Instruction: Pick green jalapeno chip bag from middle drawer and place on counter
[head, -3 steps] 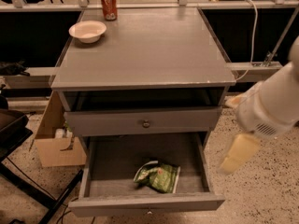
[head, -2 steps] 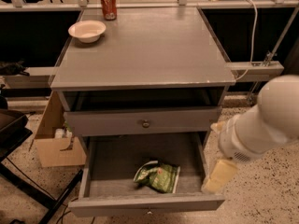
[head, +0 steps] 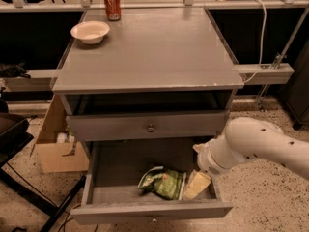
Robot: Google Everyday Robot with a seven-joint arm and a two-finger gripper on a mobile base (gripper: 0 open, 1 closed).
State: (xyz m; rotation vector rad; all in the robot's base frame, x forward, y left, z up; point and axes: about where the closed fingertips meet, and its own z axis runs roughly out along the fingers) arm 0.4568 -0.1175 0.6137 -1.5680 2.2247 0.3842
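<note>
The large flat matte grey counter (head: 154, 52) fills the upper centre of the frame. At its upper left you see a shallow cream bowl (head: 90, 32), and behind that, at the back edge, an upright red soda can (head: 112, 5). The two stand apart.

Below the counter's front edge there is a dark open slot, then a closed grey drawer front with a small round knob (head: 150, 128). Under that, the wide shallow grey middle drawer (head: 149, 210) is pulled out towards the bottom of the frame.

The wrinkled glossy green jalapeno chip bag (head: 162, 182) lies flat on the drawer floor, right of centre and near the front panel.

The white robot arm (head: 260, 146) enters from the right edge. Its pale yellowish gripper (head: 195, 184) is inside the drawer, just beside the bag's right edge. The gripper is fully open, and it does not have hold of the bag.

The floor is speckled terrazzo (head: 260, 202). A brown cardboard box (head: 60, 149) stands at the lower left of the cabinet. A white cable (head: 263, 23) hangs at the upper right.
</note>
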